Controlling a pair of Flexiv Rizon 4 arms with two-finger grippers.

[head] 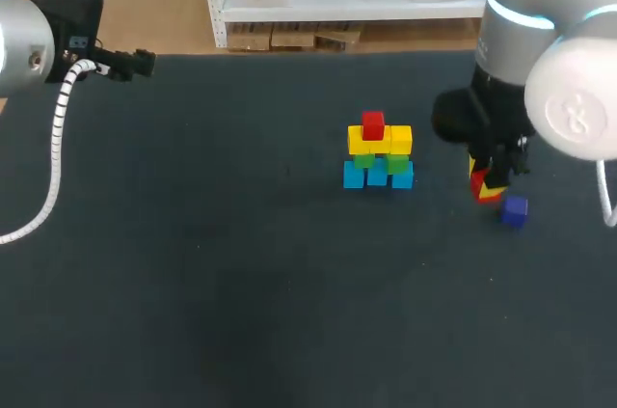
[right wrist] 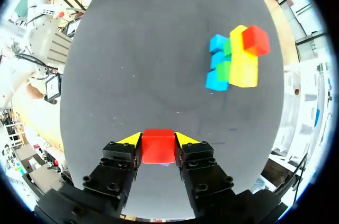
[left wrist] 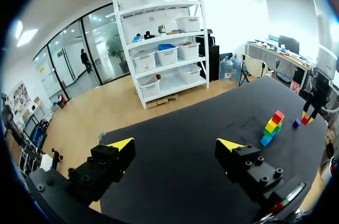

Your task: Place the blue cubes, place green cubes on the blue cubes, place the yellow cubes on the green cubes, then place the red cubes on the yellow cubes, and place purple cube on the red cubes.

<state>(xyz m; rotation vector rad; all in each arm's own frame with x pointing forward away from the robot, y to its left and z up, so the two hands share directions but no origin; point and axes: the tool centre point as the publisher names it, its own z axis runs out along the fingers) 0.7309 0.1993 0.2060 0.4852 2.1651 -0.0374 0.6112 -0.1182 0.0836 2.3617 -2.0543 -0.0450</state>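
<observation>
The right arm [head: 540,51] comes in from the right side of the desk [head: 241,263] and points steeply down, with its right hand [head: 489,181] low over the surface, well to the right of the stack [head: 378,150]. That hand is clenched on a red cube [right wrist: 158,147]: in the right wrist view both yellow-tipped fingers [right wrist: 131,139] press its opposite sides. The cube hangs clear above the desk. The purple cube [head: 514,211] lies on the desk just beside this hand, on its near right side and apart from the stack. The stack stands near the middle of the desk. A row of blue cubes [head: 376,176] forms its base, green cubes [head: 378,163] sit on them, yellow cubes [head: 381,141] lie across the green ones, and a top red cube [head: 373,124] stands on the yellow layer, towards its left end. The left arm [head: 24,46] stays at the far left corner, held high and well away from the cubes. Its left hand [left wrist: 177,143] is released, fingers spread wide with nothing between them, facing across the desk with the stack far ahead. The desk is covered in a dark, matte, even surface.
</observation>
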